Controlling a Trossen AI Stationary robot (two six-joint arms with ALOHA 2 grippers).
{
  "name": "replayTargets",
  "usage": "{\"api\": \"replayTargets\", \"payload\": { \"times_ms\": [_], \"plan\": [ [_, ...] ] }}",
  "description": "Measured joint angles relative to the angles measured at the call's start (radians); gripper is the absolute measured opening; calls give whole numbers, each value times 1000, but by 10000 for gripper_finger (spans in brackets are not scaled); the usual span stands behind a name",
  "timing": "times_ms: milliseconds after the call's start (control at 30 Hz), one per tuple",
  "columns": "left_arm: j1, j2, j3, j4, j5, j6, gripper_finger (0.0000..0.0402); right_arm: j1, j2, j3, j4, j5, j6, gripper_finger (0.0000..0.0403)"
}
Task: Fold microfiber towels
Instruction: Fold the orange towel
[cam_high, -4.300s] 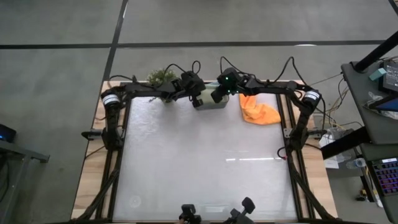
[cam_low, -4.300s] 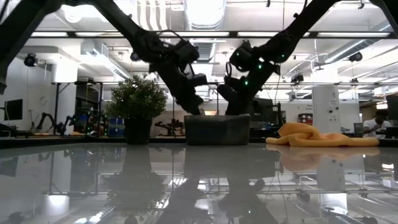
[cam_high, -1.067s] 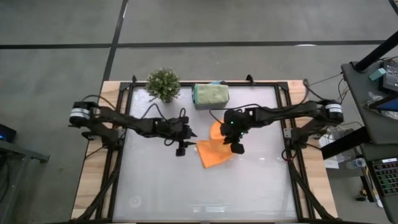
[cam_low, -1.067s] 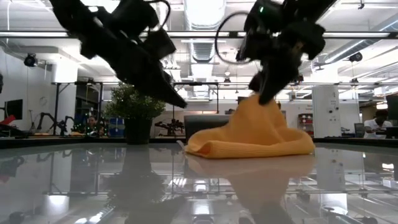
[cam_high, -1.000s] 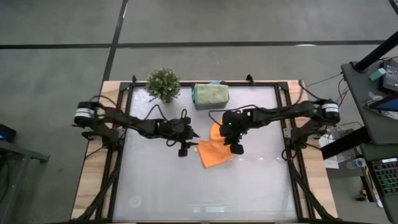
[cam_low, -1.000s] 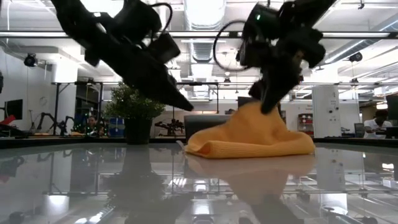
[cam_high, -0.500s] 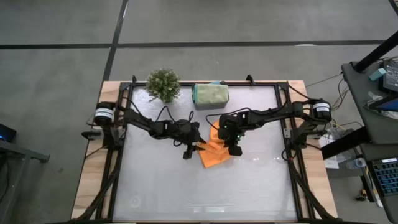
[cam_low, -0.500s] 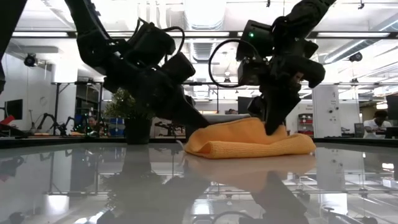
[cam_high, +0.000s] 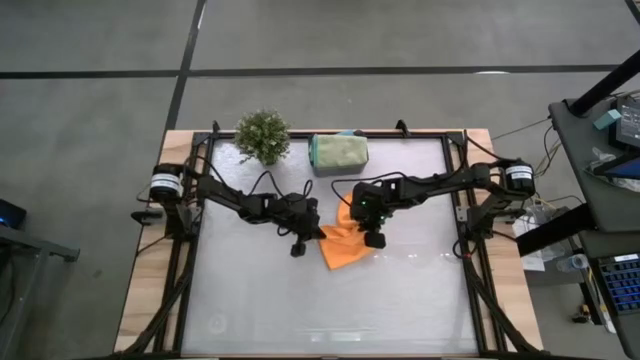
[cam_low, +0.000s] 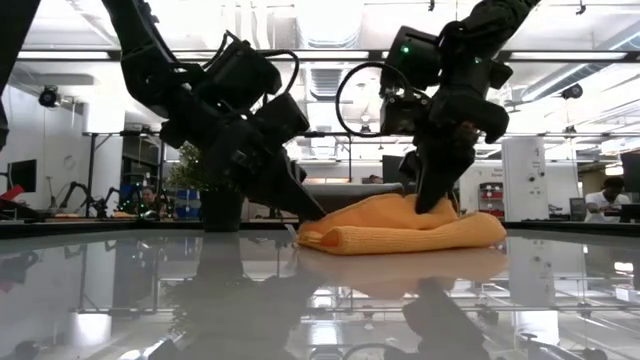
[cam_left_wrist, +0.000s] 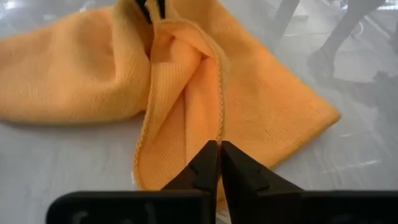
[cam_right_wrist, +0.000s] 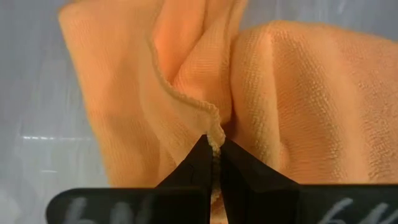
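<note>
The orange towel (cam_high: 345, 243) lies crumpled mid-table, well in front of the grey bin (cam_high: 339, 154) that holds the other folded cloths. The left gripper (cam_high: 314, 232), gaping and clear of the cloth a moment ago, has dropped onto the edge of the towel farthest from the right arm and pinched together on a fold. The right gripper (cam_high: 372, 236) stays clamped on the opposite hem. With both edges held, spreading it flat looks like the next step.
</note>
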Motion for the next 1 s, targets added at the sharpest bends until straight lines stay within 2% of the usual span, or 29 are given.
{"api": "replayTargets", "payload": {
  "times_ms": [133,267,467,600,700,833,1000],
  "plan": [
    [-2,-55,2,-13,-3,104,1,0,-20,8,15,14,8,9],
    [-2,-273,6,-140,-6,217,0,0,-92,31,38,23,25,9],
    [0,-648,7,-354,-139,319,0,1,-243,73,47,234,33,9],
    [11,-815,5,-401,-198,353,0,0,-296,107,77,366,29,9],
    [29,-900,10,-393,-216,377,0,0,-299,151,106,440,17,9],
    [45,-964,-6,-426,-216,347,0,4,-275,199,52,448,-20,9],
    [44,-944,-83,-448,-210,254,0,35,-231,161,22,447,15,9]
  ]
}}
